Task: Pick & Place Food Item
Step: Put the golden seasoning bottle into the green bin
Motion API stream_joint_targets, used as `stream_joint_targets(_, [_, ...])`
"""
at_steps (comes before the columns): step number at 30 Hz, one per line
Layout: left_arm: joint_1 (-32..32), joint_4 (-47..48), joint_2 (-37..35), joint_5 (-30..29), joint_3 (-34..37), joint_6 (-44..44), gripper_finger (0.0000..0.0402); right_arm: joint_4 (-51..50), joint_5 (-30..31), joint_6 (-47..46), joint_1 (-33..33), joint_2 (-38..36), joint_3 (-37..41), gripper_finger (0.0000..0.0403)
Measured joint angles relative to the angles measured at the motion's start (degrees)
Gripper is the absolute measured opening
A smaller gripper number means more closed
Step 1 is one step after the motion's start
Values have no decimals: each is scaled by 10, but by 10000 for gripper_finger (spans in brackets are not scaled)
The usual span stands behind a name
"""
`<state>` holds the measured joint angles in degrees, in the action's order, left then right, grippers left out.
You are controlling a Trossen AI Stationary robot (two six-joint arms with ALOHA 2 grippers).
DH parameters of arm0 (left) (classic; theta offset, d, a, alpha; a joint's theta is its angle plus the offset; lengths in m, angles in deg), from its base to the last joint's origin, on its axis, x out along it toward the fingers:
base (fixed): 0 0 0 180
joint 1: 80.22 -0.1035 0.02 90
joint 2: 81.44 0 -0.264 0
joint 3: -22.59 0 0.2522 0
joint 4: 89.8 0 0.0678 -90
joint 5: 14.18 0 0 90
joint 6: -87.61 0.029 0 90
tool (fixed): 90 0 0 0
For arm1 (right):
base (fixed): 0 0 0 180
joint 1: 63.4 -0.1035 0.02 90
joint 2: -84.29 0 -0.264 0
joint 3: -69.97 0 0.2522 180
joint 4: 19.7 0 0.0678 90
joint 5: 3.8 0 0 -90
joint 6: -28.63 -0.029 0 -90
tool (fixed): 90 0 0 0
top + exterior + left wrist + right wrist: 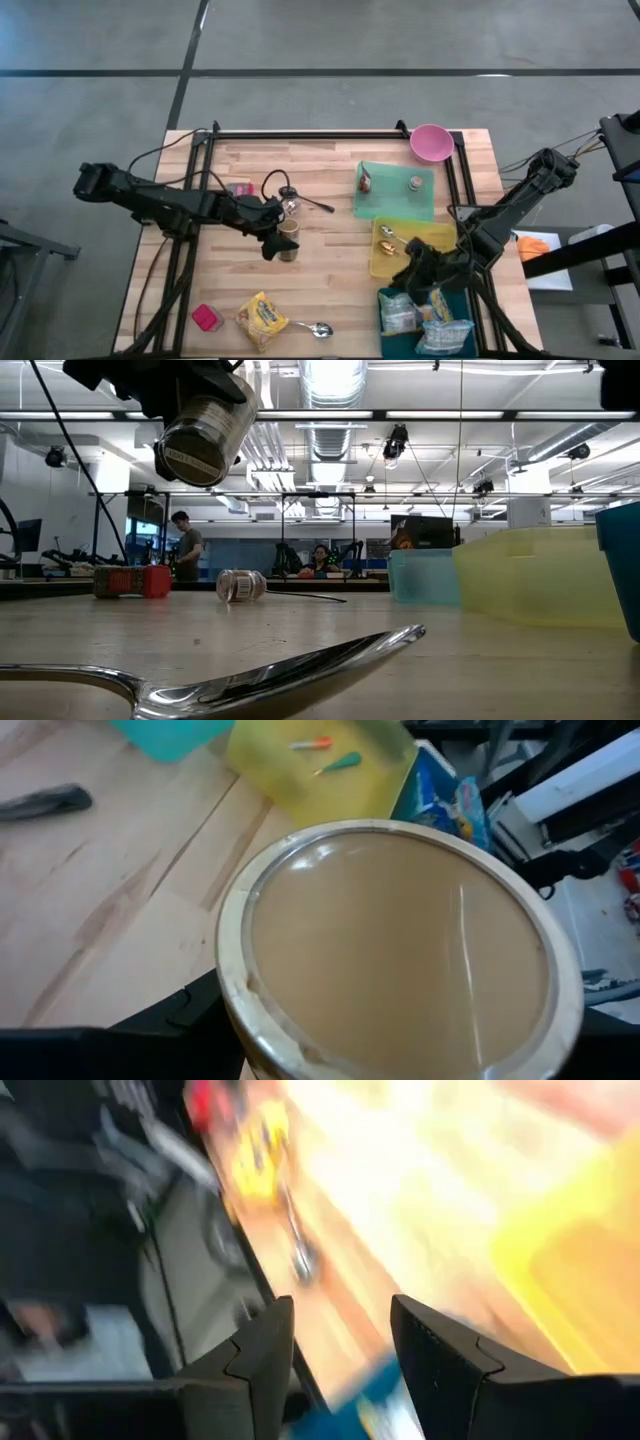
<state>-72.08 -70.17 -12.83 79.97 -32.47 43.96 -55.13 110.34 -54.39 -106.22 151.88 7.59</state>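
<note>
Gripping can (pixel 288 240) in left claw (pixel 279 238), lifted above table (pixel 330 280)

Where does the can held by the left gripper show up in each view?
High view: the can sits mid-table, at the left gripper.
Low view: it hangs tilted at upper left.
Left wrist view: its lid fills the centre.
Right wrist view: not in it.
Shared landmark: the yellow bin.

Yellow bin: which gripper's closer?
Right. The right gripper is at the yellow bin's near edge, beside the blue bin. The left gripper is out mid-table, holding a can in the air.
</note>
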Motion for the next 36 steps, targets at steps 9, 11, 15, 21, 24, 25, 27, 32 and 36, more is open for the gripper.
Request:
stream_joint_targets(9, [0, 1, 52, 51, -40, 0, 284, 19, 81, -5, 55, 0, 0, 165])
stream_joint_targets(11, [0, 0, 70, 64, -56, 11, 284, 11, 78, -21, 68, 0, 0, 165])
stream_joint_targets(15, [0, 3, 103, 78, -92, 35, 284, 9, 77, -5, 88, 0, 0, 179])
stream_joint_targets(21, [-1, 3, 130, 85, -127, 65, 284, 11, 70, 8, 108, 0, 0, 256])
stream_joint_targets(24, [-3, 4, 134, 92, -134, 68, 284, 11, 70, 14, 121, 0, 0, 310])
stream_joint_targets(25, [-3, 4, 134, 94, -135, 68, 284, 14, 70, 23, 124, 0, 0, 328])
stream_joint_targets(27, [-4, 4, 134, 95, -135, 68, 284, 30, 69, 54, 131, 0, 0, 358])
stream_joint_targets(32, [-4, 2, 134, 99, -135, 65, 284, 124, 1, 148, 169, 0, 0, 396])
stream_joint_targets(36, [-4, 0, 134, 115, -135, 60, 284, 166, -50, 202, 207, 0, 0, 399])
